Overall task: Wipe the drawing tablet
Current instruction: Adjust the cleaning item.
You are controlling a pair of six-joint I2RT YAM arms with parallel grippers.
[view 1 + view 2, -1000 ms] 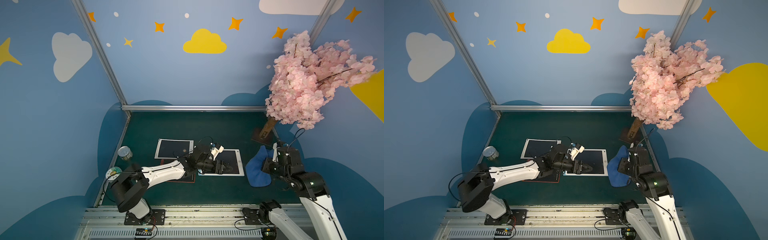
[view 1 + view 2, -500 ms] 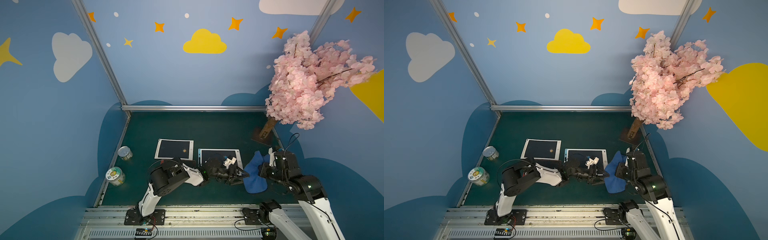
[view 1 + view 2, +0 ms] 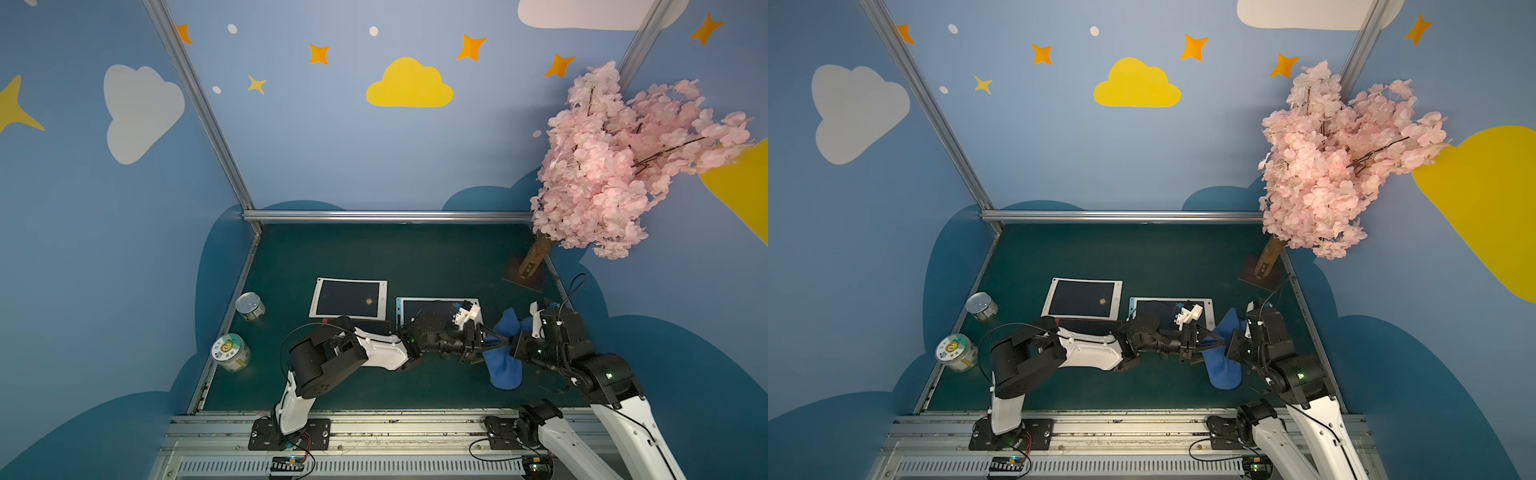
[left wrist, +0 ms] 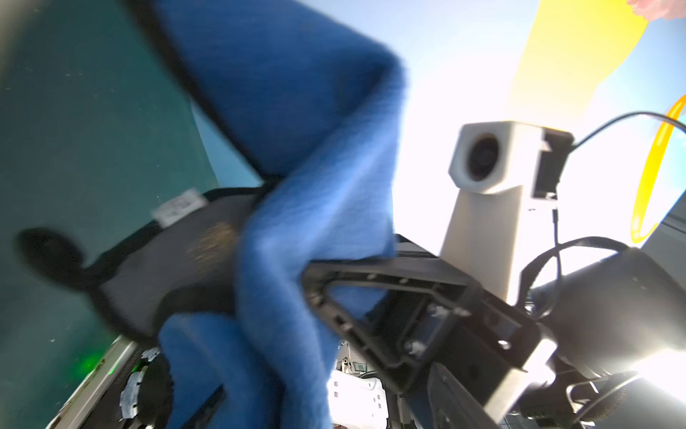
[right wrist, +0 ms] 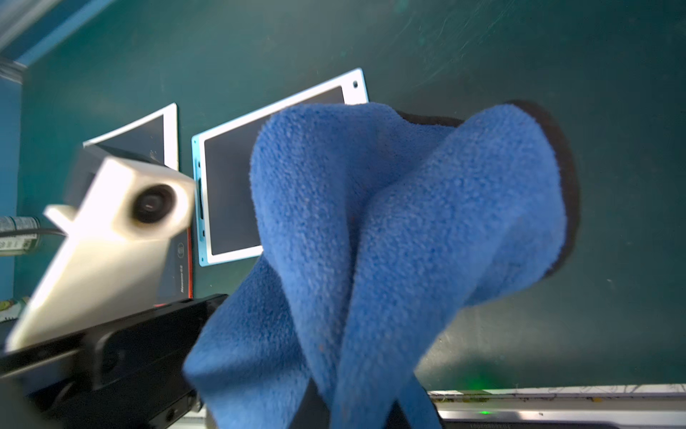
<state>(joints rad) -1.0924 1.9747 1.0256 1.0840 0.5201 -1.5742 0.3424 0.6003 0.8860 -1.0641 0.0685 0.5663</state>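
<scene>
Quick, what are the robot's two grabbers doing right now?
Left gripper: open, jaws spread right by the blue cloth.
Right gripper: shut, holding the blue cloth.

Drawing tablet (image 5: 230, 193) partly behind blue cloth (image 5: 371, 223).

Overhead pair; close wrist views seemingly share cloth (image 5: 408, 223).

The white-framed tablet (image 3: 348, 298) lies flat on the green mat (image 3: 374, 257). Its dark screen has 1 small orange spot (image 3: 368, 301). Just beside it lies the blue-edged tablet (image 3: 424, 309), flat and dark too. The blue cloth (image 3: 505, 365), fluffy and folded, hangs next to that one.
</scene>
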